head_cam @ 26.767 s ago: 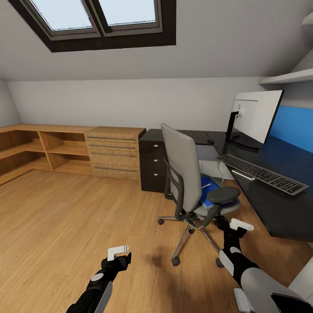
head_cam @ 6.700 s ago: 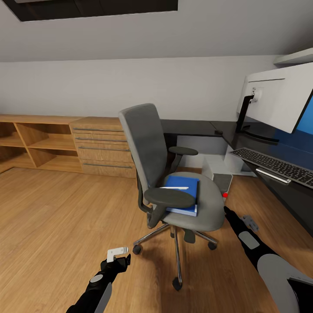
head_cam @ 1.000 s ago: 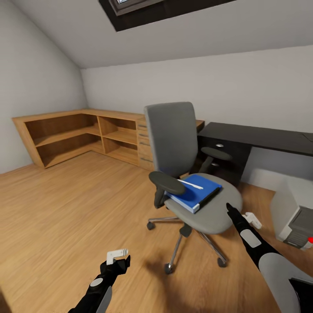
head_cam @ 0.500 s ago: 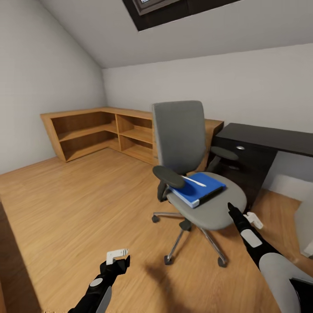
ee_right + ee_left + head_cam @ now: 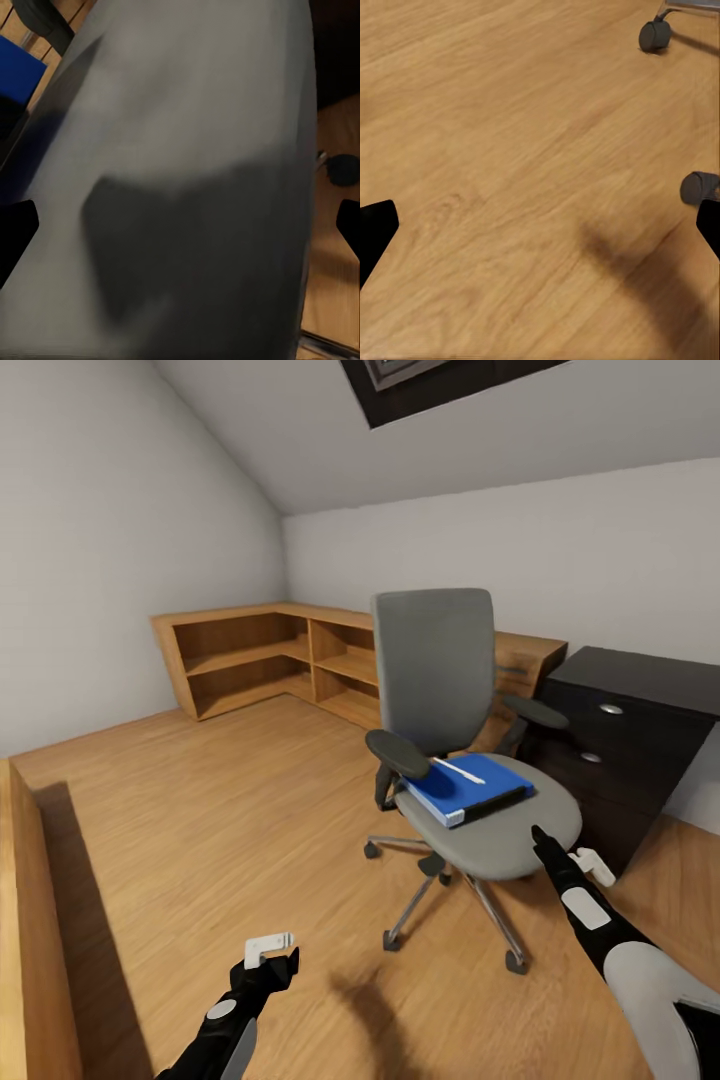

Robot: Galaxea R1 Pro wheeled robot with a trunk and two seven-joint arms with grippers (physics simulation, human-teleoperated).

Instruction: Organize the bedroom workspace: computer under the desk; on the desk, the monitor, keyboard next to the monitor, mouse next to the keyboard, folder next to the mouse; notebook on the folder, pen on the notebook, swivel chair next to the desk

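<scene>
- the whole head view has swung since 1 second ago: the oak shelves (image 5: 290, 660) now sit nearer the middle, the bare left wall takes more room, and the desk (image 5: 640, 750) is down to its drawer unit at the right edge. that is the camera turning, not the furniture.
- the computer, which stood at the lower right 1 second ago, has slid out of frame with that turn.
- the chair (image 5: 455, 760) keeps much the same place ahead of the robot, seat facing it, close beside the drawer unit.
- the folder (image 5: 462, 792) lies flat on the seat, a thin white stick on top of it; whether that is the pen, and whether a notebook lies between, i cannot tell.
- the right gripper (image 5: 583, 857) hangs just beside the seat's front-right edge, as it did 1 second ago. in its wrist view the grey seat (image 5: 187, 180) looms close and blurred, a corner of blue at one side, with the 2 dark fingertips at the frame edges wide apart and nothing between them.
- the left gripper (image 5: 270, 944) hangs low over bare floor (image 5: 510, 150), well apart from the chair. its wrist view shows 2 castors (image 5: 655, 34) and both fingertips far apart, holding nothing.
- reading: the robot seems to be squaring up to the chair. the folder step is not yet begun, and the desk top where it must go is now out of view, so a turn back will be needed after any pickup.
</scene>
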